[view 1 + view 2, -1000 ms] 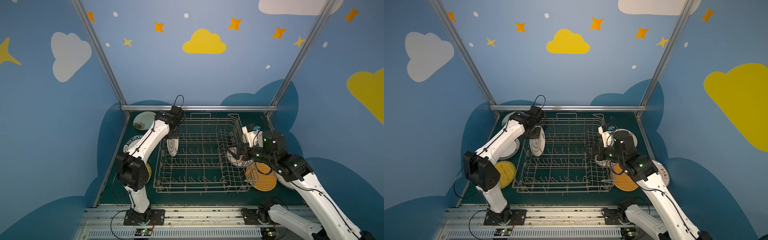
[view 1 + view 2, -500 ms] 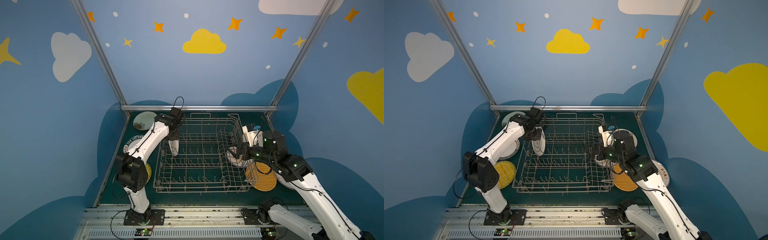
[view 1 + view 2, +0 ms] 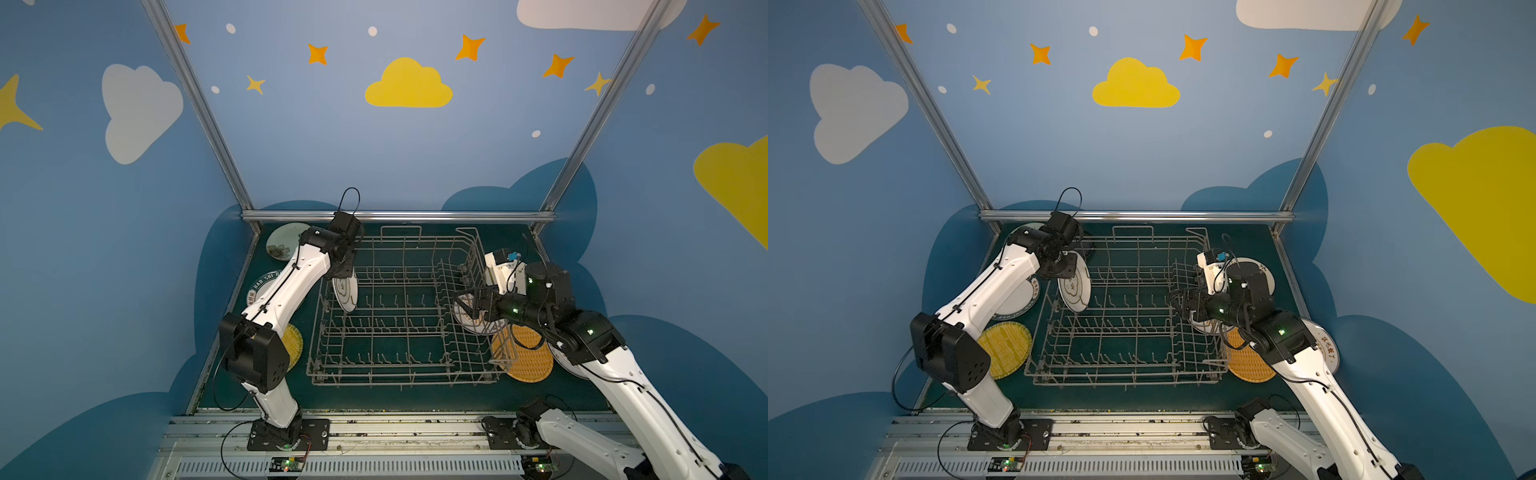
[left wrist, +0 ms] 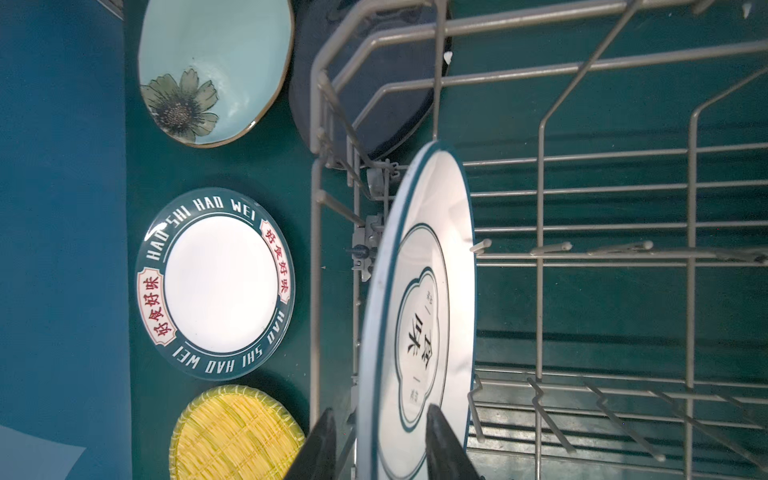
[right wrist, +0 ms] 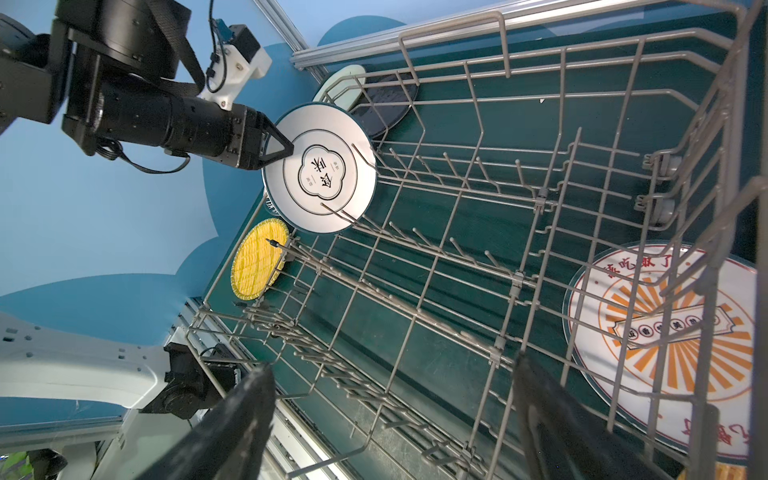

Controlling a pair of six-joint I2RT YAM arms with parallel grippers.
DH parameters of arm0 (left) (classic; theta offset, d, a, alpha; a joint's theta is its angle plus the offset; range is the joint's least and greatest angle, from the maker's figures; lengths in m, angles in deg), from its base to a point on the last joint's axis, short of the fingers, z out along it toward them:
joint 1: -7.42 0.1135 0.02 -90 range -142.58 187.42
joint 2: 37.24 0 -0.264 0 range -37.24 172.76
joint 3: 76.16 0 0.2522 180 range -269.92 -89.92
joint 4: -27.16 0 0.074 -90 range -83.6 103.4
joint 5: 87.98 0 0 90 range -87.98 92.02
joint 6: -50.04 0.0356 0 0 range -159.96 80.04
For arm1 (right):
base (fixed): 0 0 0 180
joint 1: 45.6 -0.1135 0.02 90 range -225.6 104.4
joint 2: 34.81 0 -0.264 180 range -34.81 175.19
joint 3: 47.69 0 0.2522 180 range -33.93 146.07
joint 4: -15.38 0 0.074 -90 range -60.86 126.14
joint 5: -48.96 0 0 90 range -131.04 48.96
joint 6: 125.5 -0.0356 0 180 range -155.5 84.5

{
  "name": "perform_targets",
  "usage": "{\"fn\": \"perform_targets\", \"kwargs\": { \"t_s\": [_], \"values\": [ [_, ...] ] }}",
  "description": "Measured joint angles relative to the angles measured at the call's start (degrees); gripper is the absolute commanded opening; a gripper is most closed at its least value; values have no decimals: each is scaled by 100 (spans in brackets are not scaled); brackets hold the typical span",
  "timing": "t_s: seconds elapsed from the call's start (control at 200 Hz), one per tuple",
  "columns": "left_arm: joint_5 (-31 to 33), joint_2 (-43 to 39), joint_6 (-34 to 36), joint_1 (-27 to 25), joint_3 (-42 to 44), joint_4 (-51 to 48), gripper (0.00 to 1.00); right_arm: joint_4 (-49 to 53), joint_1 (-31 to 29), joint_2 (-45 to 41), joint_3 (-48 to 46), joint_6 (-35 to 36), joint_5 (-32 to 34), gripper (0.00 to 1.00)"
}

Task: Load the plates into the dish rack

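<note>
The large grey wire dish rack (image 3: 386, 368) stands in the middle of the dark green worktop (image 3: 415, 395). One plate is in it: a white round plate with a thin dark green rim and a clover-shaped emblem (image 4: 419, 316) stands on its edge at the left end, just beside the left wall, with upright tines (image 4: 480, 246) near its face. The left gripper (image 4: 380, 411) is at the top edge of this plate, its jaws partly apart, one on each side of the rim. The left wrist view shows a gap between the outer finger (image 4: 320, 449) and the back of the plate, but whether the other finger touches the face I cannot tell. From this plate to the right wall the rows of tines are open. The right gripper (image 5: 395, 415) hovers at the right wall of the rack and points inward, its jaws spread wide, and it grips nothing. The other plates lie flat on the worktop around the rack. In the narrow strip on the left are a pale green plate with a flower (image 4: 216, 70), a white plate with a dark lettered rim (image 4: 216, 282) and a yellow woven-pattern plate (image 4: 237, 432), close to each other, and a black plate (image 4: 370, 83) lies at the far left corner of the rack. On the right, a white plate with an orange sunburst (image 5: 665, 324) lies just outside the right wall, and an orange-yellow woven plate (image 3: 528, 361) is beside the near right corner.
</note>
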Motion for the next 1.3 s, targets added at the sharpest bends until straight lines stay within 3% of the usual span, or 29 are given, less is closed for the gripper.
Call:
{"fn": "perform_targets", "kwargs": {
  "t_s": [0.315, 0.421, 0.546, 0.786, 1.066, 1.302],
  "values": [
    [168, -372, -160, 118, -98, -22, 53, 11, 68, 2, 85, 48, 173, 87],
    [76, -732, -225, 173, -92, 26, 69, 9, 98, 4, 175, 61, 227, 87],
    [-199, -1473, -232, 254, 116, 348, 100, 9, 153, 17, 262, 76, 258, 87],
    [-1250, -2907, -146, 358, 977, 1204, 100, 9, 262, 166, 437, 74, 291, 87],
    [-3250, -4199, 57, 369, 2435, 2610, 100, 2, 570, 413, 684, 70, 315, 87],
    [-4465, -4728, -160, 378, 3554, 3742, 100, -223, 1231, 741, 708, -122, 155, 87]
  ]
}}
